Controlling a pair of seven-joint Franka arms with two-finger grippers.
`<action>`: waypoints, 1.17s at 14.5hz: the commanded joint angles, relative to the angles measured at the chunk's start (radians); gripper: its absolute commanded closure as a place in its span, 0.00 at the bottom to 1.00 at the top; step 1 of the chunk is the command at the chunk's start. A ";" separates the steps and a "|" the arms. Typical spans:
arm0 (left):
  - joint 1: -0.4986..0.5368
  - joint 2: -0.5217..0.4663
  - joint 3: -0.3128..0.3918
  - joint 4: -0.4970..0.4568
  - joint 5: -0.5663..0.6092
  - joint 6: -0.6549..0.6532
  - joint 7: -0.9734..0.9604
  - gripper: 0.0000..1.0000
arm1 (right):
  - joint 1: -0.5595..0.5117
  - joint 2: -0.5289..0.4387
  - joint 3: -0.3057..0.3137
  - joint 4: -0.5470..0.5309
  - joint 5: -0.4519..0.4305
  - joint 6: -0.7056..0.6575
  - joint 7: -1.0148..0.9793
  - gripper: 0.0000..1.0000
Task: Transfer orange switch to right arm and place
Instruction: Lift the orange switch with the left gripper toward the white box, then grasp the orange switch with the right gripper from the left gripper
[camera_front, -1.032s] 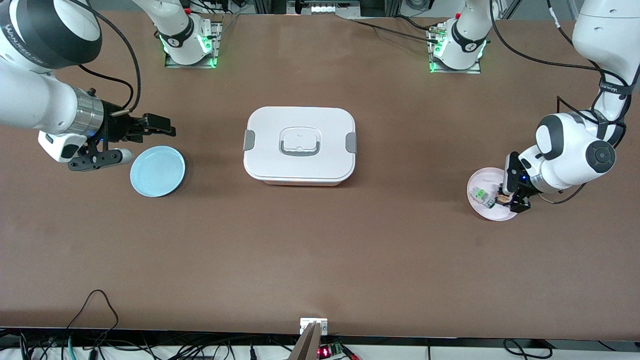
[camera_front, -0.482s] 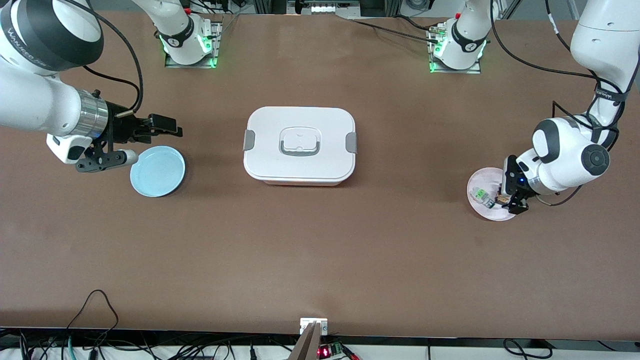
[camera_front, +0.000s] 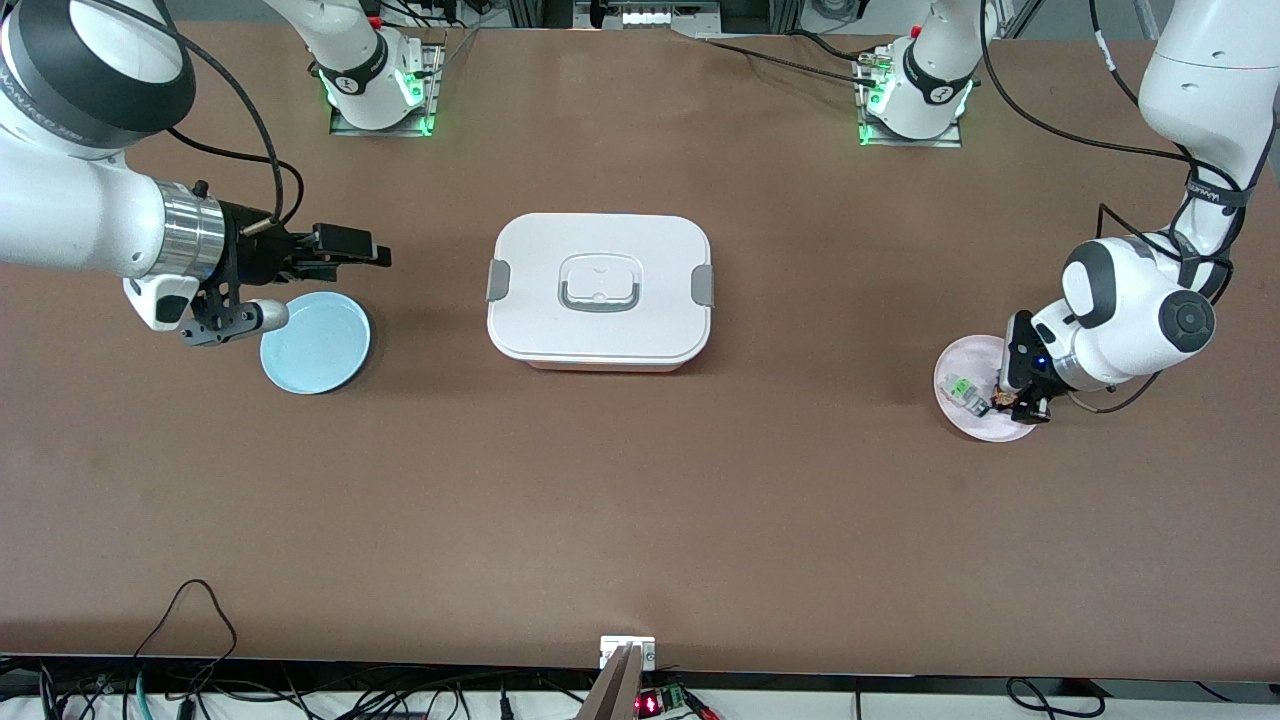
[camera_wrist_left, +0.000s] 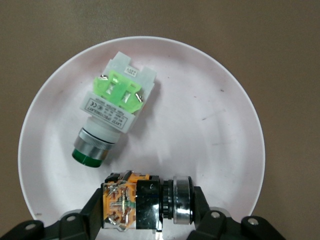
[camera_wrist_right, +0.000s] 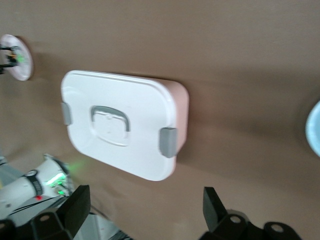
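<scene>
The orange switch (camera_wrist_left: 131, 201), black with an orange body and a silver ring, lies on the pale pink plate (camera_wrist_left: 215, 105) at the left arm's end of the table. My left gripper (camera_wrist_left: 148, 202) is down on that plate (camera_front: 958, 358), shut on the orange switch (camera_front: 1004, 401) with one finger against each end. A green-and-white part (camera_wrist_left: 116, 106) lies beside it on the same plate. My right gripper (camera_front: 362, 250) hangs open and holds nothing, over the table by the blue plate (camera_front: 315, 345), pointing at the white box.
A white lidded box (camera_front: 600, 290) with grey clips stands mid-table between the two plates. It also shows in the right wrist view (camera_wrist_right: 122, 125). Cables run along the table's edge nearest the front camera, and the arm bases stand at the edge farthest from it.
The left gripper's fingers have closed onto the orange switch on the pink plate. The right arm has slid its gripper toward the white box.
</scene>
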 joint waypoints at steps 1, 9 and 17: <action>0.027 -0.031 -0.008 0.011 -0.084 -0.055 0.037 1.00 | -0.008 0.011 0.000 -0.001 0.154 0.000 0.013 0.00; 0.022 -0.152 -0.085 0.084 -0.642 -0.513 0.038 1.00 | 0.003 0.071 0.002 -0.001 0.469 0.000 0.152 0.00; -0.001 -0.215 -0.217 0.088 -1.314 -0.748 0.038 1.00 | 0.049 0.113 0.005 -0.004 0.641 0.037 0.167 0.00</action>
